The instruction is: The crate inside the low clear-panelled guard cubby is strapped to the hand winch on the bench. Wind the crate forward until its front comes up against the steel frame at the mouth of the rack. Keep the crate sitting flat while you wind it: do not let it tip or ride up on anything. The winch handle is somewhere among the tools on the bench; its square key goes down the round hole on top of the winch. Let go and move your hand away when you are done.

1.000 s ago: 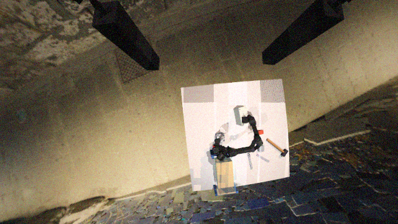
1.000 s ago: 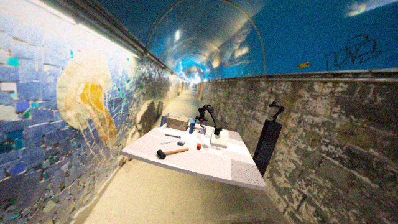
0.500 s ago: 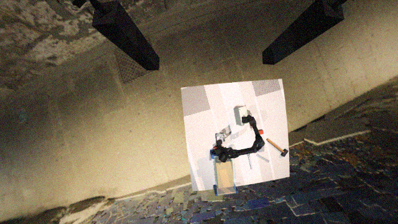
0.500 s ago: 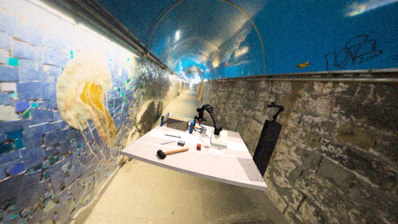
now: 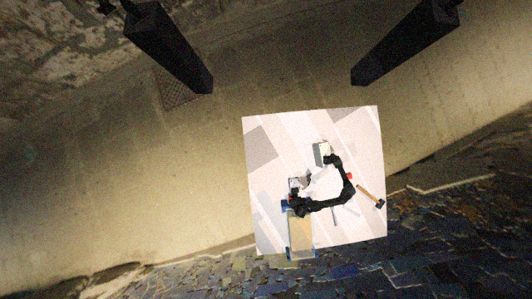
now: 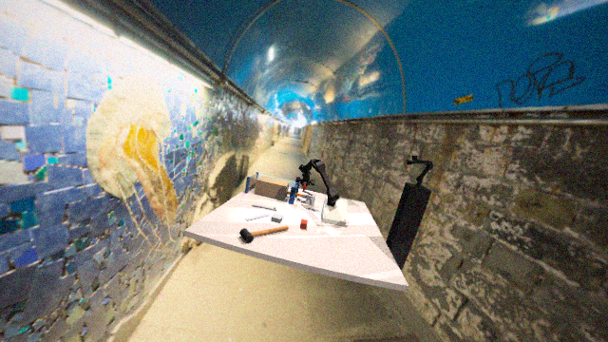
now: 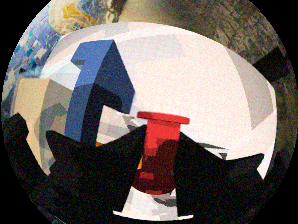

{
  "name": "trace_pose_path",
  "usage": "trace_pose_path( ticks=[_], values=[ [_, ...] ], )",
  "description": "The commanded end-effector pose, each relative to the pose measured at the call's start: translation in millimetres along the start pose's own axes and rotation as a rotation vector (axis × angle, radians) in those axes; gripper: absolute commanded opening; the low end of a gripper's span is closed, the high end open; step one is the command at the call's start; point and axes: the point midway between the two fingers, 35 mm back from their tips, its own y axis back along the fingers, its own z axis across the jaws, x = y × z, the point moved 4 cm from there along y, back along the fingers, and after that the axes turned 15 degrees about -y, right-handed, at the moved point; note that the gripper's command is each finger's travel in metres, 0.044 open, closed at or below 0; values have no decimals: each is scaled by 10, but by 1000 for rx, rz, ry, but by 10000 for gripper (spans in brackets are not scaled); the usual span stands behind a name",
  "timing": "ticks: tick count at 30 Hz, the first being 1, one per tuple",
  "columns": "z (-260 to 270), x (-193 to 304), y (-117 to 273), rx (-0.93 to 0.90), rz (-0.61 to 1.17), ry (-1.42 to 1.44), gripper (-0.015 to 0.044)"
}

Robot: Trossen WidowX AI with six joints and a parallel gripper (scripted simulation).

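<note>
"What is held by the hand?"

"A red knob, likely part of the winch handle. It is pinched between the two fingers, which are a little way apart."

"Where is the crate?"

"In the cubby, by the bottom edge of the tabletop as seen from above, near the bottom left corner. It looks flat, and its front is near the blue frame. Whether they touch cannot be told."

"And the winch?"

"It is seen just past the frame, nearer the left edge than the right."

"So how much is done?"

"The handle seems to have been found and picked up. It is held near the winch, so the key may be in the hole, but that cannot be seen. Winding may be under way."

"What is left?"

"If a gap is left, it must be wound shut, with the crate kept flat. Then the knob must be let go and the hand moved away. Neither has been done."
</note>
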Motion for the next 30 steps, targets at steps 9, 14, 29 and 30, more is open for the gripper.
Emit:
trace_pose_path(
  ticks=[9,14,29,30],
  values=[
    [36,224,78,-5,32,5,0],
    [36,279,103,-5,33,5,0],
    [17,435,178,-5,34,5,0],
    [14,447,184,-5,34,5,0]
  ],
)
